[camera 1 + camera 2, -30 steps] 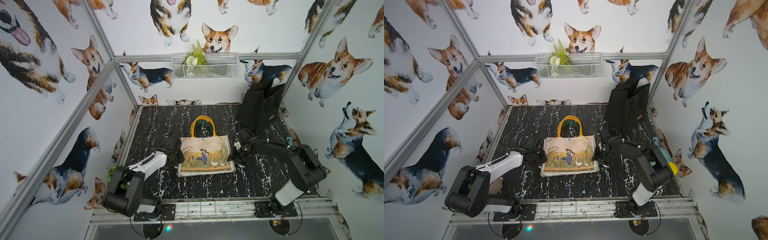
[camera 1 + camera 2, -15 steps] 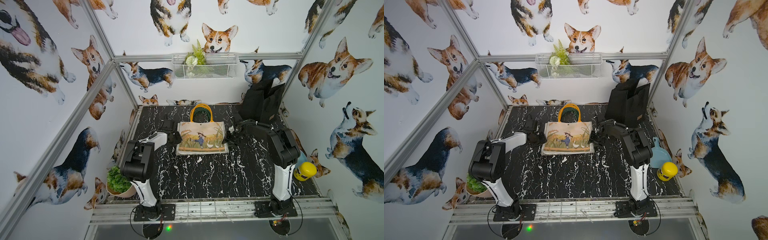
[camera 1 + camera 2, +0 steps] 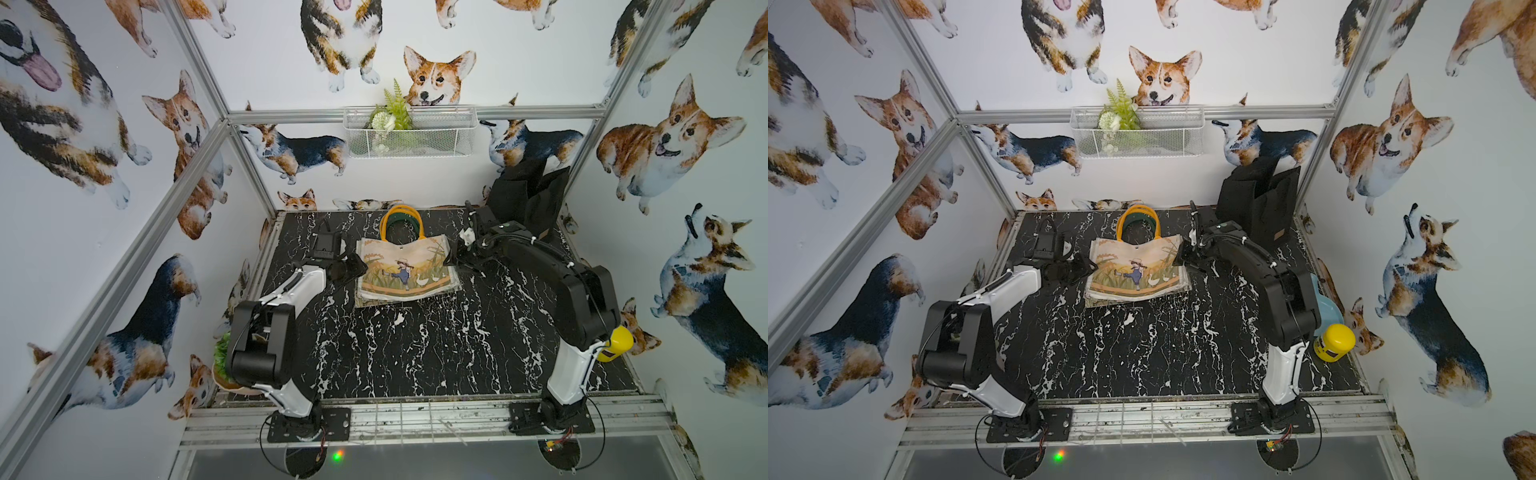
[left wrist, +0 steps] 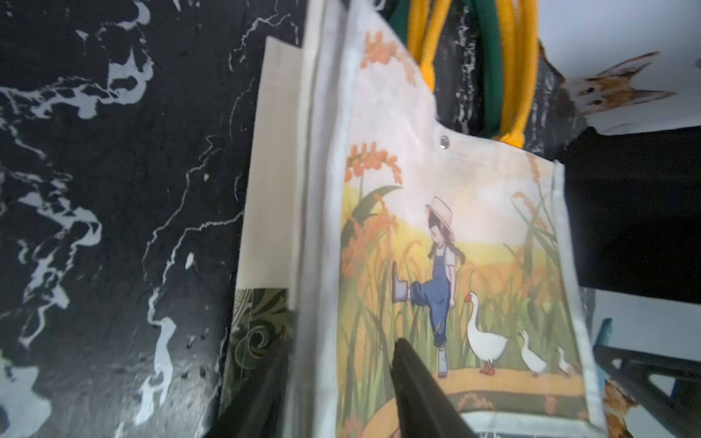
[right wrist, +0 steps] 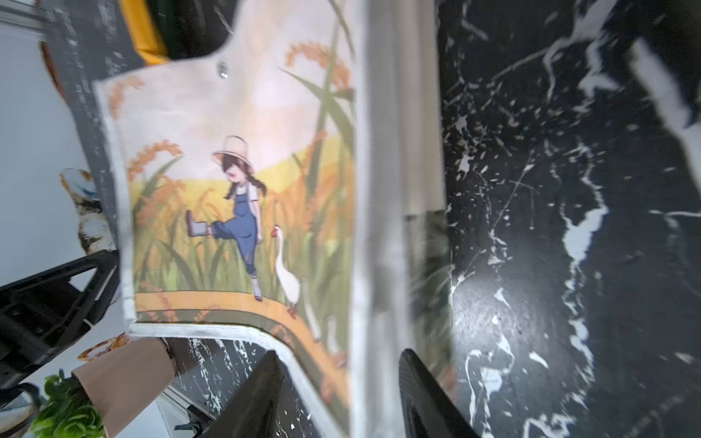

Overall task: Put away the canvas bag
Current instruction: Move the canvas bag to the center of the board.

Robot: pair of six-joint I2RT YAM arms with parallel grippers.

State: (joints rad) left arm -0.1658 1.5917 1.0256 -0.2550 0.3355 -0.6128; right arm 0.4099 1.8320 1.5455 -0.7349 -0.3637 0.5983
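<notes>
Sagging, canvas bag between left tool and right tool

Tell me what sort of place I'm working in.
Probably a purpose-built robot test cell, not a home: an aluminium frame boxes it in, corgi wallpaper lines the walls, and the black marble-look tabletop is the work surface.

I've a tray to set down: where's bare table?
Bare: the near half of the black marbled table, between the silver front rail and the printed canvas bag. Crowded: the far strip, where left gripper and right gripper flank that bag, with a black fabric bag far right.
</notes>
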